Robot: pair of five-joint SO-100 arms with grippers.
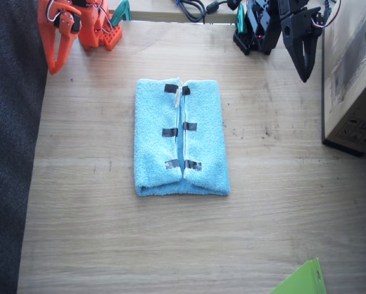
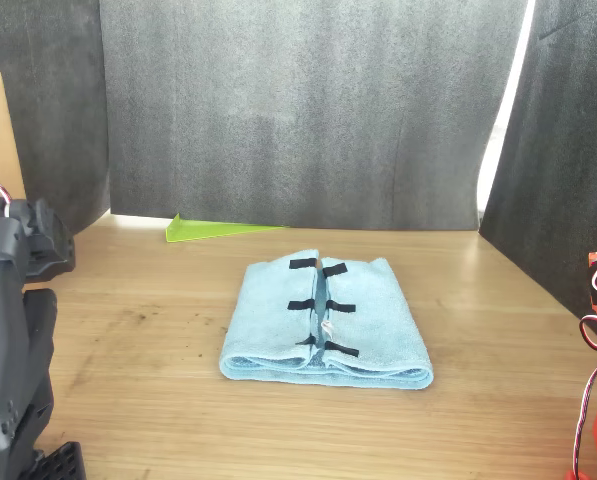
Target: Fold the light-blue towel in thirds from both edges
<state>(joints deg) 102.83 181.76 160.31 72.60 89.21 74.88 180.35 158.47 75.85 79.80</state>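
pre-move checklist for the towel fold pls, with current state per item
1. Both flaps of the light-blue towel folded inward: ok, the edges meet at the middle.
2. Edges overlapping as thirds: not ok, they lie side by side along a centre seam; black tape strips face each other across it.
3. Towel flat on the table: ok, both views show no bunching.
4. Right gripper clear of the towel: ok, parked at the far edge; open or shut: cannot tell.
5. Left gripper clear: ok, also parked, holding nothing; jaw state cannot tell.
6. Cardboard box away from the towel: ok.
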